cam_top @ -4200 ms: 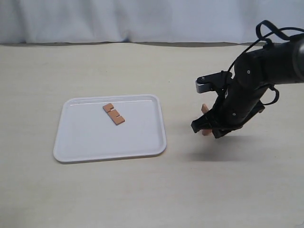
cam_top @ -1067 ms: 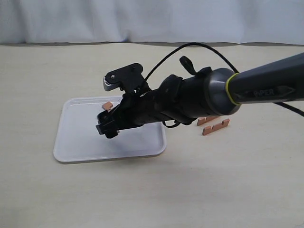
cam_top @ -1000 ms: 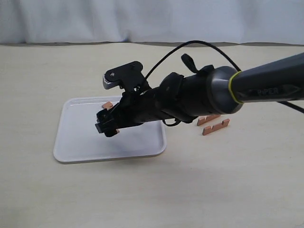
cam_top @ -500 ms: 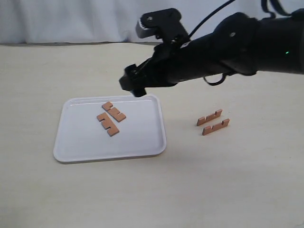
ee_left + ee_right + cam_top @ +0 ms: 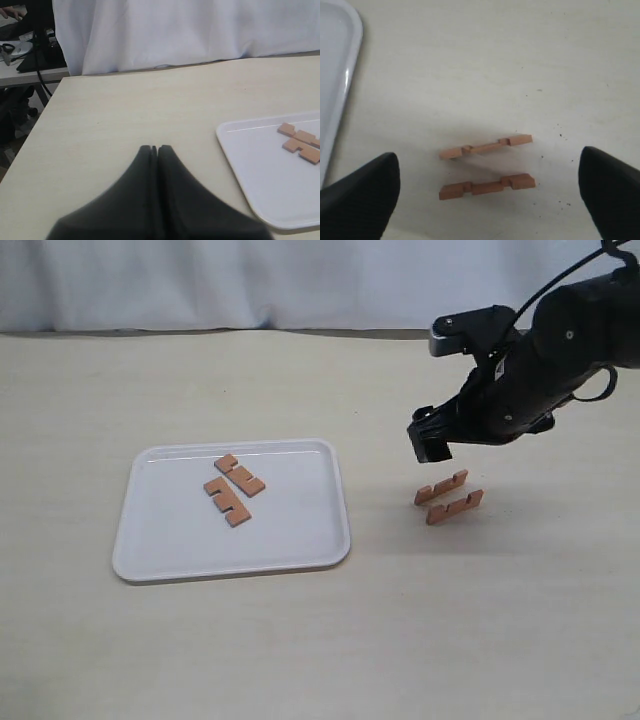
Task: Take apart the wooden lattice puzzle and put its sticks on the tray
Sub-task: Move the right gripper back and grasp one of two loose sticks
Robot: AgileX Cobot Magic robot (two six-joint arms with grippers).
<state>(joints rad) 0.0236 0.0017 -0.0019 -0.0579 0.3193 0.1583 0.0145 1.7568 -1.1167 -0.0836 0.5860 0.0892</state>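
Observation:
Two reddish-brown notched sticks lie flat on the white tray. Two more sticks stand on edge, side by side, on the table to the right of the tray; in the right wrist view they show as one stick and another. No assembled lattice is in view. My right gripper hovers just above them, open and empty, its fingers wide to either side. My left gripper is shut on nothing, over bare table beside the tray.
A white curtain hangs behind the beige table. Past the table's edge in the left wrist view, dark equipment and cables sit on another surface.
The right arm set a second stick down on the tray beside the first. It then swung back right and now hangs above the two sticks on the table.

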